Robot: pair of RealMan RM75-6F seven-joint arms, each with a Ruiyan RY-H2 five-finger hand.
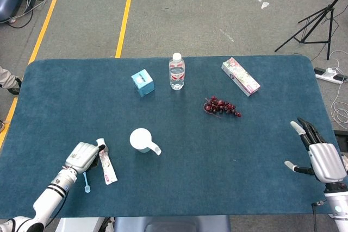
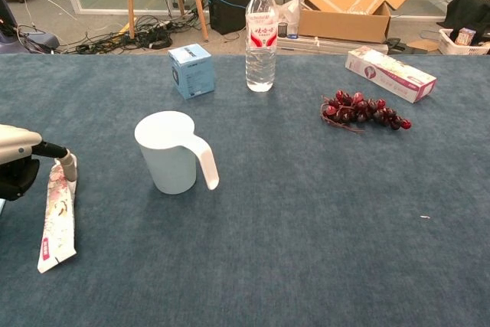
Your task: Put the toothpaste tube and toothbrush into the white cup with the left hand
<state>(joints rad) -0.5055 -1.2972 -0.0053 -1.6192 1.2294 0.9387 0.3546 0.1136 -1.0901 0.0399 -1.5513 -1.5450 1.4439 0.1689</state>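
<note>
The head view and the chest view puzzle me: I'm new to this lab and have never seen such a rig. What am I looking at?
These are two cameras on one two-armed robot at a table with a blue cover. The head view looks down from above; the chest view looks level across the table.

Each arm ends in a hand with fingers. The left hand lies at the near left, its fingers touching the top end of the toothpaste tube; a firm grip is not visible. The toothbrush lies beside it. The right hand is open, holding nothing.

Also there: a white cup standing upright, a water bottle, a small blue box, red grapes and a long flowered box.
</note>
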